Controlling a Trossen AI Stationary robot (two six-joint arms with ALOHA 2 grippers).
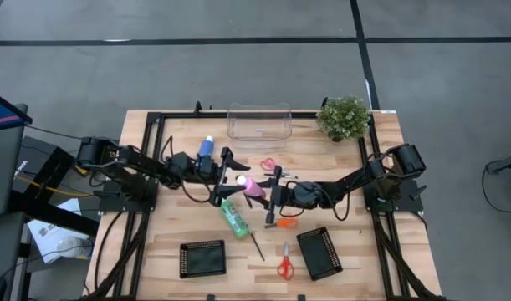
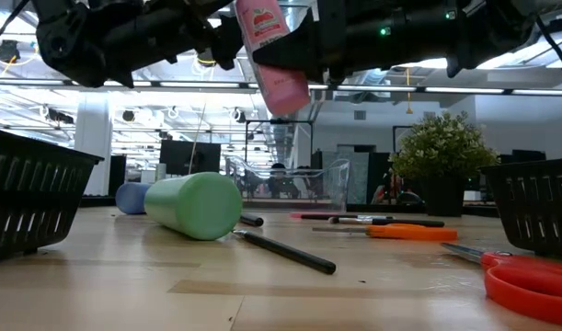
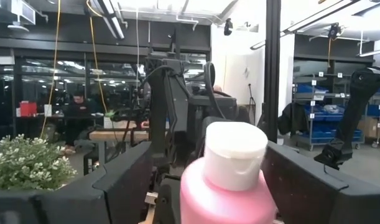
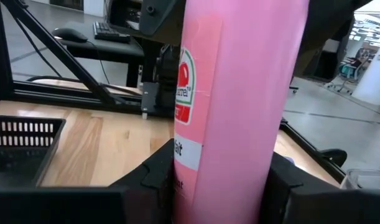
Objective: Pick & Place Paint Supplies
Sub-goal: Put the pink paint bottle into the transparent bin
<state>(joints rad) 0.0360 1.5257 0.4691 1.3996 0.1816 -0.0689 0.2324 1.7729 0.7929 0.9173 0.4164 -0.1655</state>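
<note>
Pink bottle [image 1: 251, 187] hangs in the air above the desk [image 1: 163, 234], clamped by the right end effector [image 1: 264, 194] around its lower body. Its white cap sits between the spread, open fingers of the left end effector [image 1: 232, 179]. Its long axis runs between the two end effectors, cap toward the left one, just above the green bottle [image 1: 233, 217] lying on the desk.

Glossy pink plastic bottle [image 4: 239, 99], wooden table [image 1: 355, 251]

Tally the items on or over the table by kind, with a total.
Paint bottles: 3 (pink, held above the table; green; blue)
Scissors: 2 (red, pink)
Black baskets: 2 ()
Clear bin: 1
Potted plant: 1
Brushes: 3
Orange-handled tool: 1
Total: 13
</note>
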